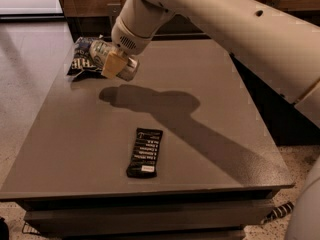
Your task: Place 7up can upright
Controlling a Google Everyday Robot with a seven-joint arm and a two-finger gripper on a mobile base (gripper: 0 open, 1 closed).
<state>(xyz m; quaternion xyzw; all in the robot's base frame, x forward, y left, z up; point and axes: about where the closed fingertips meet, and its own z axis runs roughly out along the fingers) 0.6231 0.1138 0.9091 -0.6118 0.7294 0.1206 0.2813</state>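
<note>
The 7up can (102,52) is a silvery can with green markings, lying on its side in the air, held in my gripper (116,65). The gripper is shut on the can, its pale finger (112,66) across the can's middle. It hangs above the far left part of the grey table (210,134), just right of the chip bag, and casts a shadow on the tabletop below it.
A dark blue chip bag (80,59) lies at the table's far left corner, partly behind the can. A flat black snack bar wrapper (145,152) lies near the front middle. My large white arm (225,29) crosses the upper right. Speckled floor surrounds the table.
</note>
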